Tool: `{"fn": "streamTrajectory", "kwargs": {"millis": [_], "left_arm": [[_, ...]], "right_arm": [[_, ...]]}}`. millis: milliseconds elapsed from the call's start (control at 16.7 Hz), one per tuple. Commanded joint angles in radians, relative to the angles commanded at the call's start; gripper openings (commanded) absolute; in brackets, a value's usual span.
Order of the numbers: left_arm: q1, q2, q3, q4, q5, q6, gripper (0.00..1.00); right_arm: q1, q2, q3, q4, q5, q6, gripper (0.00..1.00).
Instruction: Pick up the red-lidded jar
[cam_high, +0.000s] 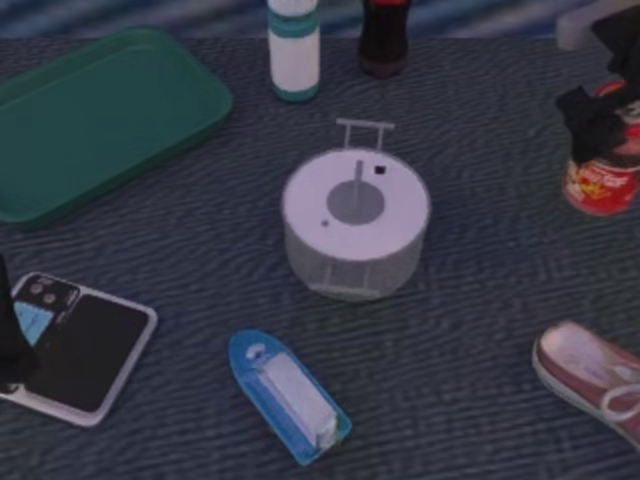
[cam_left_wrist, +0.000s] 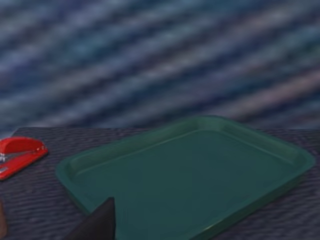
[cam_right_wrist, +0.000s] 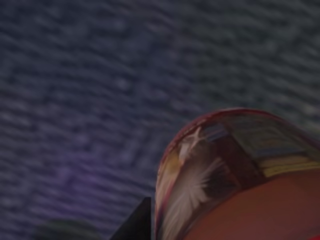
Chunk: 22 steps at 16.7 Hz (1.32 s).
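Observation:
The red-lidded jar (cam_high: 598, 187) stands at the table's far right, its red-and-yellow label facing the camera. My right gripper (cam_high: 598, 120) comes down over its lid and is shut on it, hiding most of the lid. Close up in the right wrist view, the jar (cam_right_wrist: 235, 175) fills the lower right of the frame with one dark finger (cam_right_wrist: 142, 222) pressed against its side. My left arm (cam_high: 8, 330) stays parked at the left edge, gripper open, with one finger (cam_left_wrist: 102, 222) showing in the left wrist view.
A green tray (cam_high: 95, 115) lies at the back left. A white teal-banded bottle (cam_high: 294, 50) and a dark red-capped bottle (cam_high: 384, 38) stand at the back. A white round device (cam_high: 355, 222) sits mid-table. In front lie a blue-and-white object (cam_high: 290, 395), a black-and-white slab (cam_high: 80, 345) and a shoe (cam_high: 595, 380).

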Motion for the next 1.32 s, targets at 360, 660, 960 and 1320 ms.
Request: {"fn": "streamTrajectory", "kwargs": {"millis": [360,660,960,1320], "left_arm": [[0.0,0.0,0.0,0.0,0.0,0.0,1.0],[0.0,0.0,0.0,0.0,0.0,0.0,1.0],[0.0,0.0,0.0,0.0,0.0,0.0,1.0],[0.0,0.0,0.0,0.0,0.0,0.0,1.0]], "right_arm": [[0.122,-0.031,-0.108,0.128,0.088,0.504,0.0],[0.173,-0.037,-0.167,0.173,0.123,0.666,0.0],[0.169,-0.033,-0.167,0.175,0.121,0.668,0.0],[0.172,0.014,-0.275,0.336,0.123,0.666,0.0]]}}
